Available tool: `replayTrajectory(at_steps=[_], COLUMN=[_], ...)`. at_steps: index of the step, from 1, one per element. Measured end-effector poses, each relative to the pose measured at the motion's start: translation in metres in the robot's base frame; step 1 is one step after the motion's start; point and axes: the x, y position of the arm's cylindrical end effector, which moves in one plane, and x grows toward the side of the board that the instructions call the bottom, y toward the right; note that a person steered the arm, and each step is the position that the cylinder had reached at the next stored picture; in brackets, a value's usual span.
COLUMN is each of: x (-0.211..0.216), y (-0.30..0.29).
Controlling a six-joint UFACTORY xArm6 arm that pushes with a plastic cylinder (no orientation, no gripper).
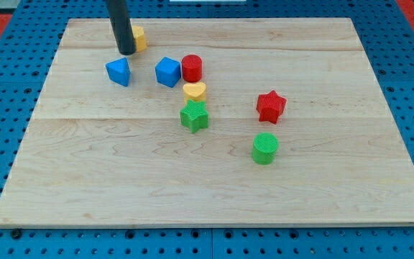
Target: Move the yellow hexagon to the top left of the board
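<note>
The straight dark rod comes down from the view's top, and its tip (126,52) rests on the pale wooden board (214,187) near the top left corner. It carries no jaws to spread or press together; it simply stands against the left side of the yellow hexagon block (139,38), which peeps out from behind the rod on its right.

The yellow hexagon already lies close to the board's top edge, in its left part, so the task looks to be in its closing step. Since the tip sits on the left of the block, a further nudge leftward would seem to call for the tip to go round to the block's right side first, then push gently toward the corner without driving it off the edge.

The left part of the yellow hexagon is covered by the rod, so whether tip and block truly touch cannot be told. The arm above the rod is cut off by the view's top
</note>
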Motion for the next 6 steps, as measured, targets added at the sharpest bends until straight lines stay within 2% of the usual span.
replayTrajectory(at_steps=[1,2,4,5,6], x=[0.007,-0.003,-0.002,-0.021,-0.045], y=[0.016,0.046,0.042,0.061,0.041])
